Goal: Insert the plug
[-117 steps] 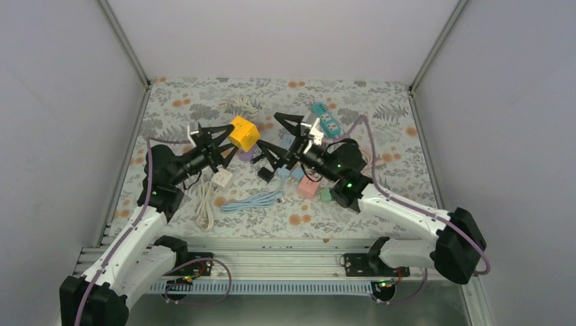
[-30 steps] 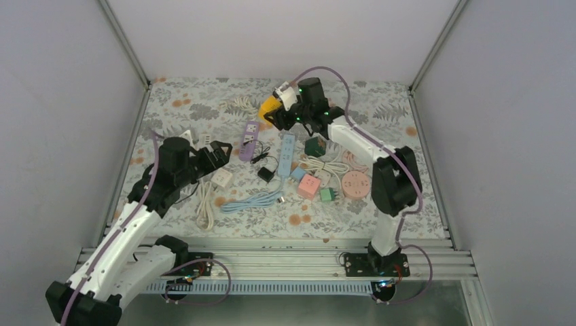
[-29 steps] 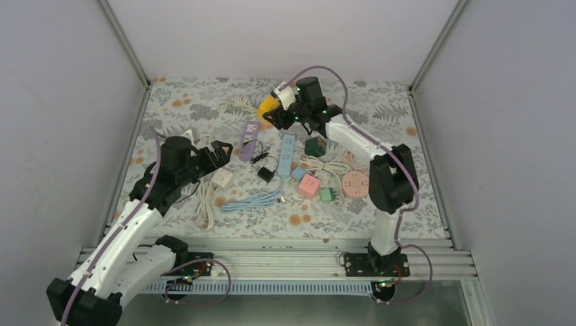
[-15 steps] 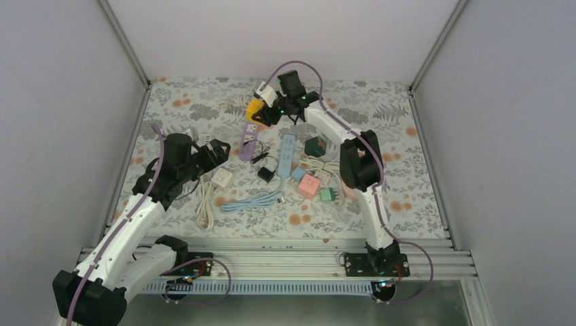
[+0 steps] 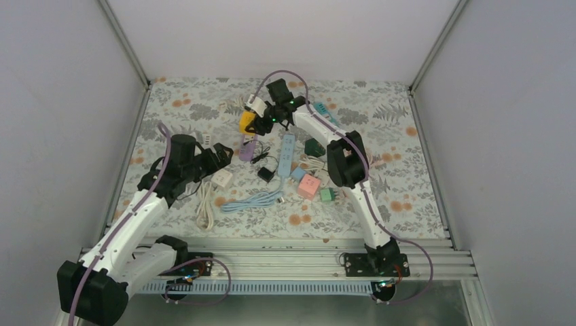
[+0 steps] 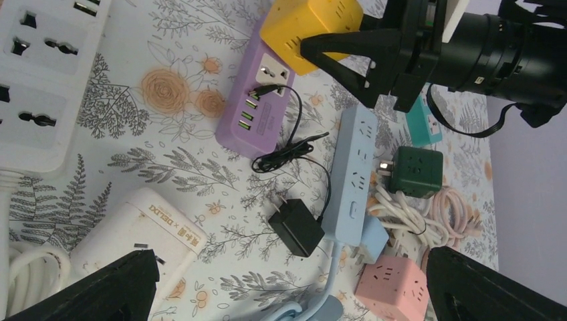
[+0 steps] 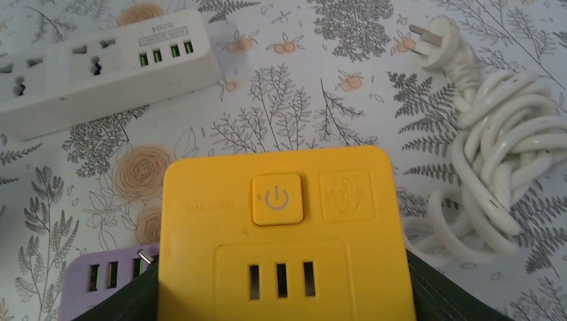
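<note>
The right gripper clamped the yellow cube, its power button seen only from the wrist; the left gripper gaped empty.

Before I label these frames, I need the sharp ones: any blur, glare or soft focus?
Top view: even soft light, no glare, though small things look tiny. Left wrist view: purple strip sharp; its own fingers dark, featureless. Right wrist view: yellow cube crisp, power button readable; white cord sharp too.
</note>
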Tool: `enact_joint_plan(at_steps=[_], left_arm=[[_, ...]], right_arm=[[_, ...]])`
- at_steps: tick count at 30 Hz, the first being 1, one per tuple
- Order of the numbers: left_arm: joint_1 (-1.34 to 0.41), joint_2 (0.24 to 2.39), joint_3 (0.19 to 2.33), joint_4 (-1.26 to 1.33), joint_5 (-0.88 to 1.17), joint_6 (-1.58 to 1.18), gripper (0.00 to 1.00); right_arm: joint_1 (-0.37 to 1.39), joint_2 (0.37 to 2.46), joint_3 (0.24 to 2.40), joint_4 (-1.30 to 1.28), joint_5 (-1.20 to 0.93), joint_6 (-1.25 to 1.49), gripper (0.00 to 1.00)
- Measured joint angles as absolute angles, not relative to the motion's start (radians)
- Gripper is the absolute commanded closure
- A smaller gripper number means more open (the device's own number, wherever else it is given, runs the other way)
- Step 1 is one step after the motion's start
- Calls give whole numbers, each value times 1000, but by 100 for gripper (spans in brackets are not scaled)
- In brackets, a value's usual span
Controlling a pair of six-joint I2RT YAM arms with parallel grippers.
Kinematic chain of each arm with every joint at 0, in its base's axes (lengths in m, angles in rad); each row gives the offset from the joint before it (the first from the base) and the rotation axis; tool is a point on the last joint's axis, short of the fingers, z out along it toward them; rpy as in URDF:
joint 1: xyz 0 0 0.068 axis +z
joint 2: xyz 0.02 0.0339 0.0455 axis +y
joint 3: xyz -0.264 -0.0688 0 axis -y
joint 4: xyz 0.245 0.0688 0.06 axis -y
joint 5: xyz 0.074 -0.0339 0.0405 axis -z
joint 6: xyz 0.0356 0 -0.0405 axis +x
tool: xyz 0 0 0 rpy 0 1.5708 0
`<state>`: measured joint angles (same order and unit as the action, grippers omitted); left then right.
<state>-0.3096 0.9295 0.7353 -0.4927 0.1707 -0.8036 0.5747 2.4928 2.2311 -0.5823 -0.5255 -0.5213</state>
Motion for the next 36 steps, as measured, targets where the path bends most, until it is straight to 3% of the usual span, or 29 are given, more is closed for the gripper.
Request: enact_joint_plan(at_steps=[36], left_arm=[[-305,965,682,-443,202,-816,0]], right_arm=[[554,2496,2233,-599,-512,-550,82]])
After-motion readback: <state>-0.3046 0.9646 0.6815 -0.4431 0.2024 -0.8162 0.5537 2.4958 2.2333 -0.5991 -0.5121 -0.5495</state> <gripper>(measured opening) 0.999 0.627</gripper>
